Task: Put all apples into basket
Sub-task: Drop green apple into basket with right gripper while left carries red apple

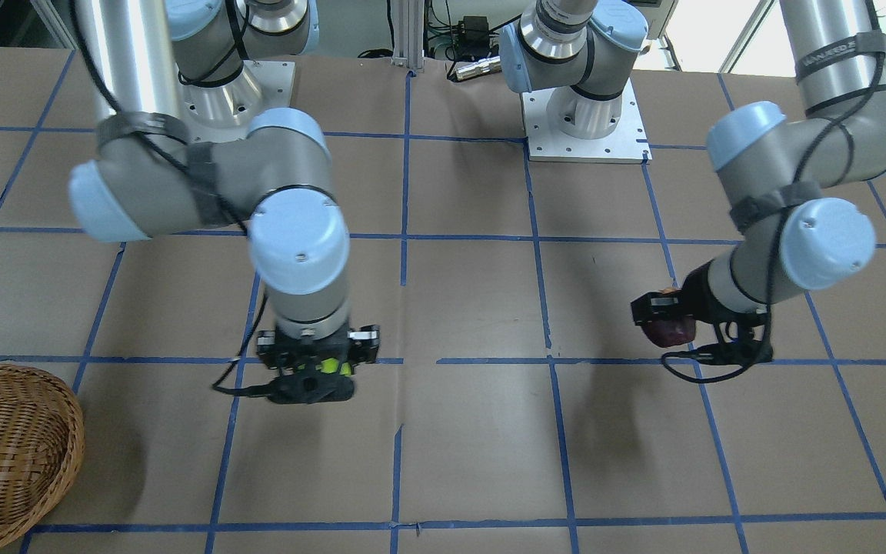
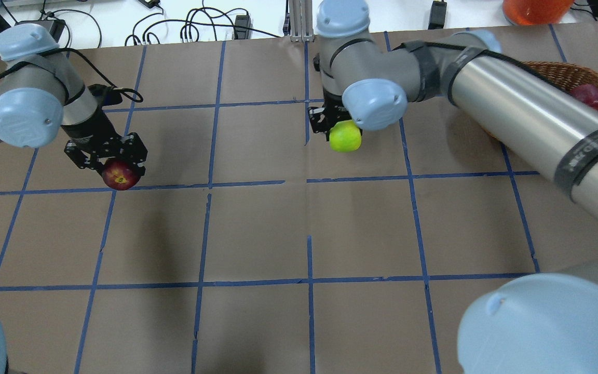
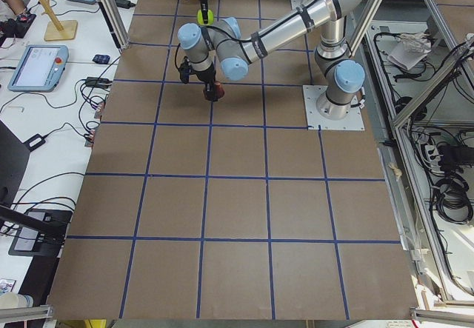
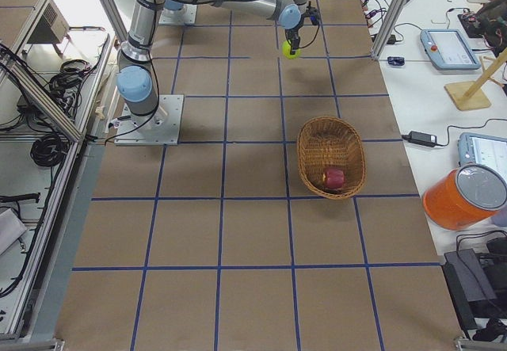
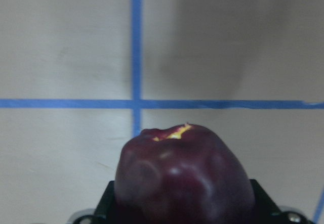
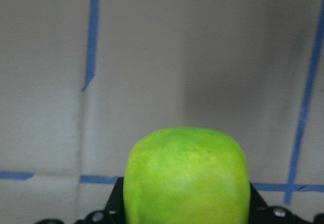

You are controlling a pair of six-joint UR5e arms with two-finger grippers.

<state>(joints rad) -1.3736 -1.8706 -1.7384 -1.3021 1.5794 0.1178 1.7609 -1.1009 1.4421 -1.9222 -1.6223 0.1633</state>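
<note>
L gripper [image 2: 113, 163], mid-left of overhead view, points down off a bent wrist and is clamped on dark maroon apple [image 2: 121, 175] over table [image 2: 278, 234]. R arm stretches in from right edge to upper centre; R gripper [image 2: 336, 130] grips yellow-green apple [image 2: 345, 137]. Red apple [image 2: 588, 96] lies in basket [image 2: 571, 67], upper right.

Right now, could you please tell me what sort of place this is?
Most likely a robotics lab or test cell: two robot arms bolted to a paper-covered table marked with a blue tape grid, teach pendants on the side bench, and aluminium framing around it.
</note>
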